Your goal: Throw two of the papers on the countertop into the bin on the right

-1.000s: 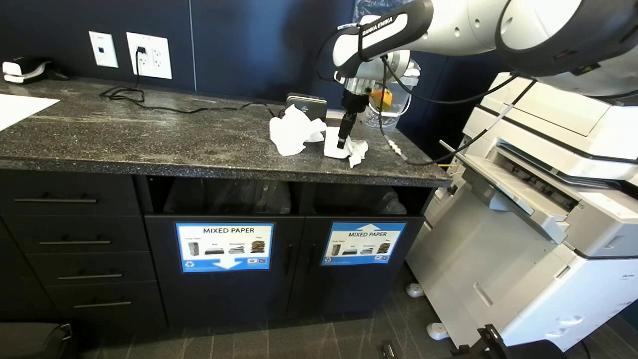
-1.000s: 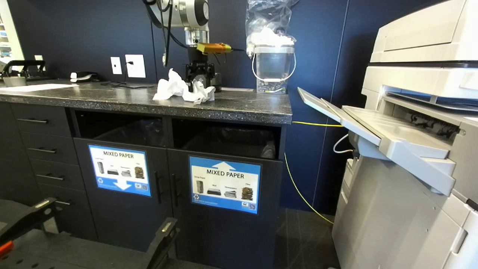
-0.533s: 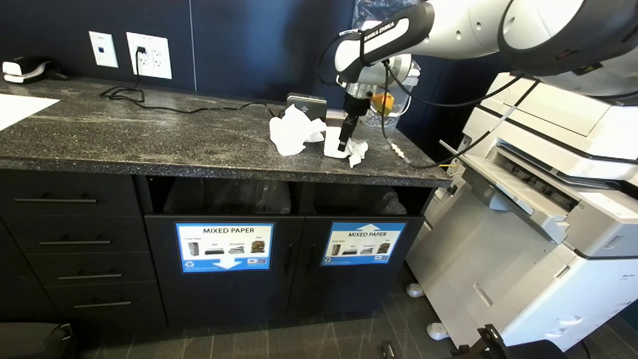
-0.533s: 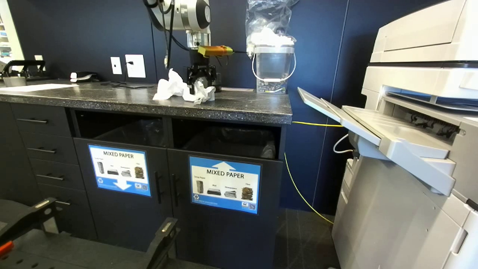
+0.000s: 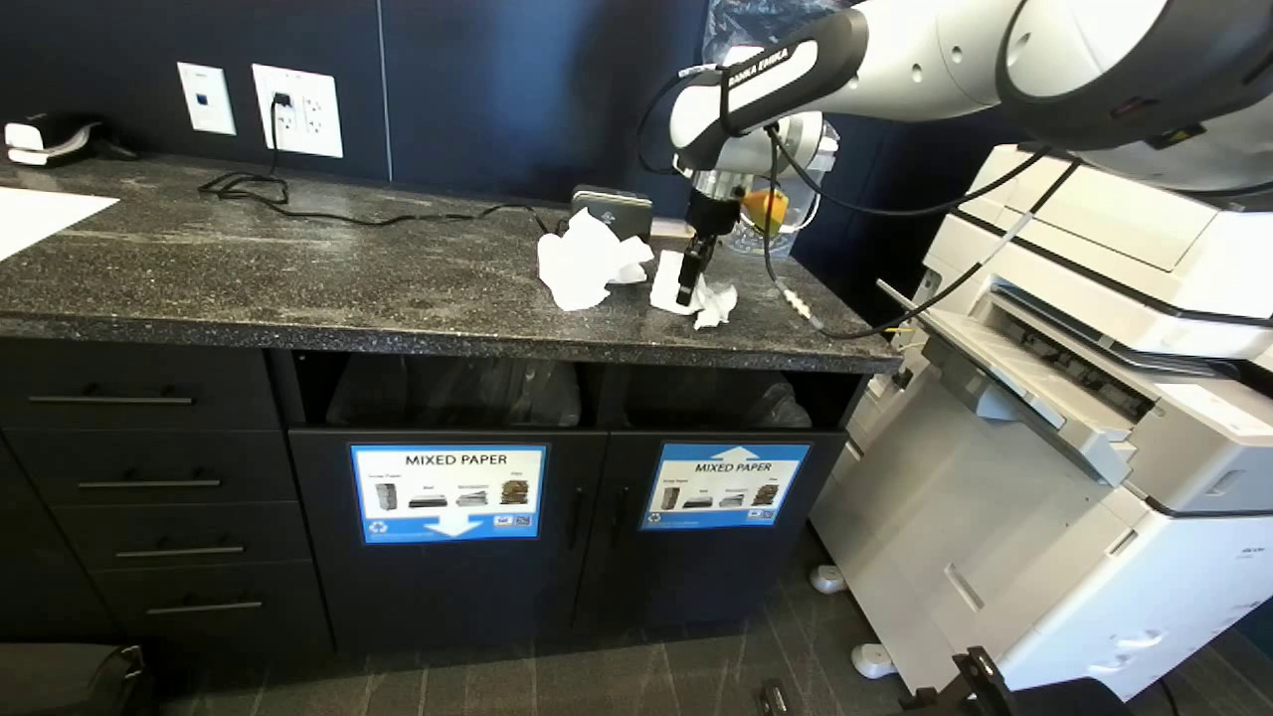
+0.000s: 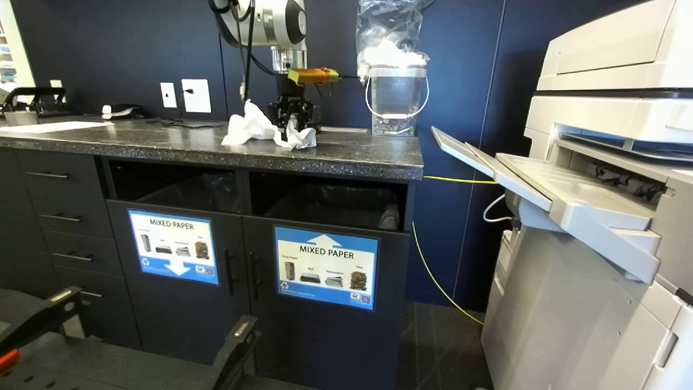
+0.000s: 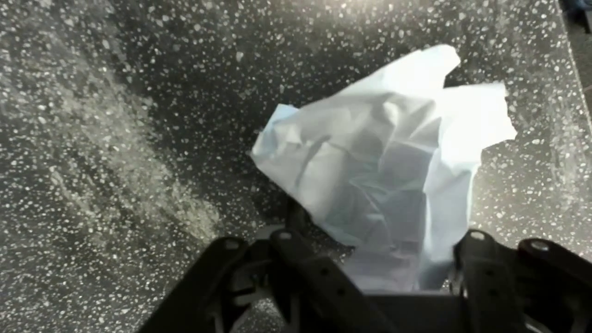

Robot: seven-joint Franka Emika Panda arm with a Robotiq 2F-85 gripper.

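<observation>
The crumpled paper wad (image 7: 379, 162) lies on the desk (image 7: 138, 185), its narrower end between the half-parted jaws, which show no grip yet; closing should pinch roughly across its long axis, which runs ahead.

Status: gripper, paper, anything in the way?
Gripper open, one paper wad partly between its jaws. That paper wad rests on the countertop, not yet lifted. Second wad close beside, could snag.

Pale copier (image 6: 574, 303) stands near dark wall (image 6: 460, 81), tray (image 6: 514, 183) tilted. Clear bucket (image 6: 397, 92), white handle (image 6: 397, 116) drooping. Black cord (image 5: 273, 131) plugs into outlet (image 5: 300, 111). Yellow cable (image 6: 460, 180) stretches across wall.
</observation>
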